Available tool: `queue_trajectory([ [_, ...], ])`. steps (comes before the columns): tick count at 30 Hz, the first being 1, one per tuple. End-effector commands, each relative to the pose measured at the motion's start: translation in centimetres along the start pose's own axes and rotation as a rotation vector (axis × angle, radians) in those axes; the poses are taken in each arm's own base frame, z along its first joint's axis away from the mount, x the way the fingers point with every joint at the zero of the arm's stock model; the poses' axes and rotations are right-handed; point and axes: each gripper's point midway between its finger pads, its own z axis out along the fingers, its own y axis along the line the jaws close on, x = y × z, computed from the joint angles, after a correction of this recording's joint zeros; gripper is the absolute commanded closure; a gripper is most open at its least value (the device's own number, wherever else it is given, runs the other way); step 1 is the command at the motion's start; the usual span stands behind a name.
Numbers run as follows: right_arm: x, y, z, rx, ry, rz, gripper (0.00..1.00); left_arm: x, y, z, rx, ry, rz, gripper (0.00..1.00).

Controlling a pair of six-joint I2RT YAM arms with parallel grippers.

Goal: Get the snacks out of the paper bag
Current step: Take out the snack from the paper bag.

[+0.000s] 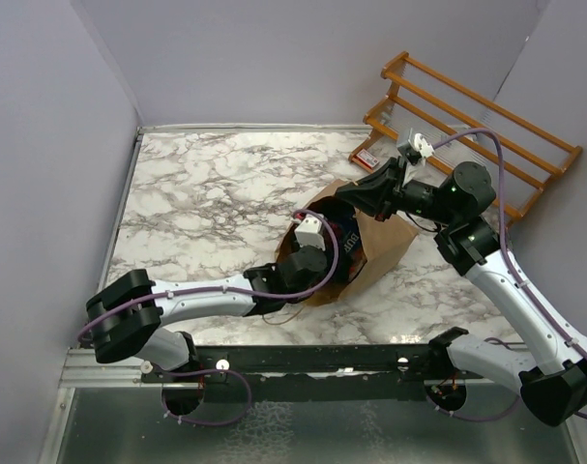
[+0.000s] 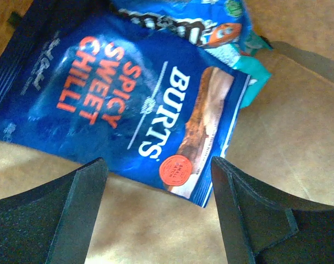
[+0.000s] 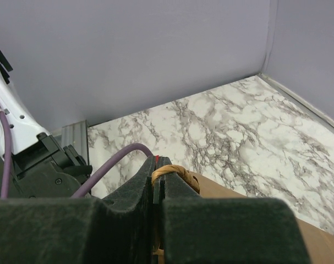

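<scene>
Nearest the arm bases, the left arm stretched across the marble counter and into the mouth of the paper bag, which lay on its side with its opening toward that arm. Inside the bag, the left claw stood with its jaws spread wide and nothing between them. Its two dark fingers hovered just short of a blue packet printed "BURTS" and "SPICY SWEET CHILLI". That packet lay flat on the brown paper of the bag's inner wall. Deeper in the bag, a second blue packet overlapped its far edge, with a teal packet beside it.

At the bag's upper rim, the right claw was clamped tight on the twisted-paper loop handle, holding that edge of the opening up. From above, a patch of blue showed in the bag's mouth.

Beyond the bag, a small red packet sat in the near end of the wooden rack.
</scene>
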Motion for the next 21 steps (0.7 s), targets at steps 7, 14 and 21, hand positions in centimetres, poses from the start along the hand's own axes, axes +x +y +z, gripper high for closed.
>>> queue_trajectory([
  [7,-2.0,0.6,-0.3,-0.002,-0.046,-0.041,0.98,2.0,3.6,-0.1,-0.168,-0.005,-0.214,0.17],
  [14,-2.0,1.0,-0.3,-0.016,-0.049,-0.03,0.98,1.4,3.6,1.5,-0.157,-0.025,-0.316,0.16],
  [21,-1.9,1.2,-0.3,-0.03,-0.052,-0.018,0.98,1.5,3.2,3.3,-0.118,0.001,-0.375,0.27],
])
